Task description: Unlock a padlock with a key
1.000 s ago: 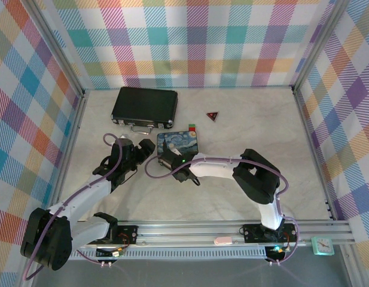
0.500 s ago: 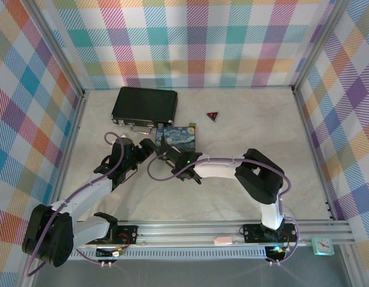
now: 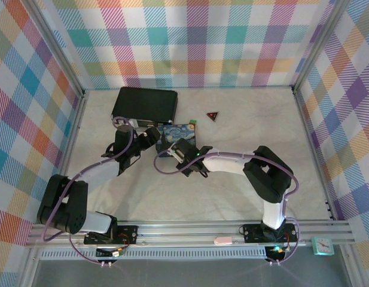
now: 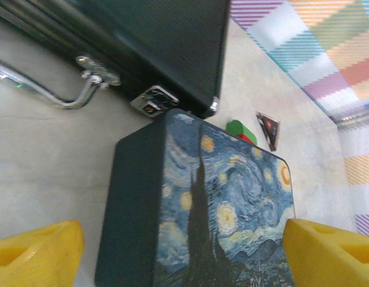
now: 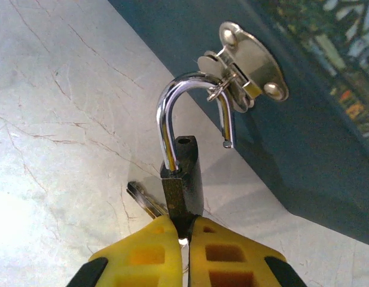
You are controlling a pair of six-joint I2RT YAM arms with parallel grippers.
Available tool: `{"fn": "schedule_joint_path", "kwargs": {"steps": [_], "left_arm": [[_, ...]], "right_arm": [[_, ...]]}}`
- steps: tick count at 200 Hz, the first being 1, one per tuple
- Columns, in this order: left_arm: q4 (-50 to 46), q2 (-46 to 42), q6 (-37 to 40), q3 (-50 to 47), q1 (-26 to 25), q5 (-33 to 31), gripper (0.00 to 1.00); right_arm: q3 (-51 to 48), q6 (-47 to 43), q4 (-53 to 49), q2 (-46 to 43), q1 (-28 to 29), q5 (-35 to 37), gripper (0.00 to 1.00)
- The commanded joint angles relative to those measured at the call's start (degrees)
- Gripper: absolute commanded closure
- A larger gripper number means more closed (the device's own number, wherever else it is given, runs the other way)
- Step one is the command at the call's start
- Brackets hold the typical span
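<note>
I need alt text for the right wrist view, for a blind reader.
The right pincer grips the body of the padlock, whose open shackle hangs through the hasp of the blue tin. The key pokes out beside the lock.

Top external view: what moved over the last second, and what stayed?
The left gripper reached forward to the blue tin, which slid a little toward the briefcase. The right gripper, shut on the padlock, followed it. Briefcase and red triangle stayed.
</note>
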Motion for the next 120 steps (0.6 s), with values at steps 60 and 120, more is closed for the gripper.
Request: {"fn": "schedule_joint_path", "kwargs": {"steps": [60, 120], "left_arm": [[7.2, 11.6, 5.2, 5.3, -0.4, 13.5, 0.25], [9.6, 13.3, 4.3, 3.9, -4.0, 15.1, 0.36]], "right_arm": [[3.0, -11.2, -1.4, 2.2, -2.6, -13.7, 1.00], [6.1, -10.2, -2.9, 3.1, -4.2, -16.0, 1.00]]}}
